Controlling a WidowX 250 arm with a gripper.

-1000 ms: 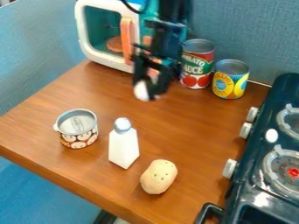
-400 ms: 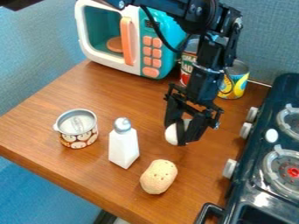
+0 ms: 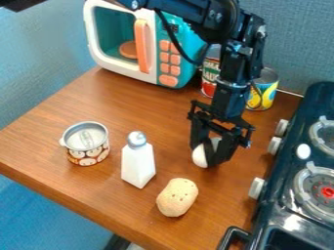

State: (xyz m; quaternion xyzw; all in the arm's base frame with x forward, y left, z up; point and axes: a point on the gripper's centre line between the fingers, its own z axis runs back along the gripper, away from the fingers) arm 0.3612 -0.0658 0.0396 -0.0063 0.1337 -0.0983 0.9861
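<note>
Camera view has the gripper (image 3: 209,154) hanging low over the right part of the wooden counter (image 3: 134,110), between the white shaker (image 3: 138,165) and the stove (image 3: 299,126). Its two fingers pinch a white egg-like object (image 3: 199,156) from opposite sides, and part of the white surface bulges out past them. A rounded, smooth thing like that probably needs a finger on each side so it doesn't roll or slip away. Whether it also touches the wood is hard to tell.

The shaker stands upright on its flat base, grey cap on top, so it looks steady. Near it, towards the counter's front edge, a potato (image 3: 177,197) lies on its side, likely because its rounded shape gives it no end to stand on. The tomato can (image 3: 209,78) and the yellow can (image 3: 264,93) stand at the back, partly behind the arm, perhaps put there to keep the front open.

As for containers, the small can (image 3: 87,147) at the left stands upright, its grey top set just below the rim; what it holds, if anything, can't be told. The toy microwave (image 3: 154,51) has a round orange plate (image 3: 128,50) inside, seen beside the orange door handle (image 3: 141,39).
</note>
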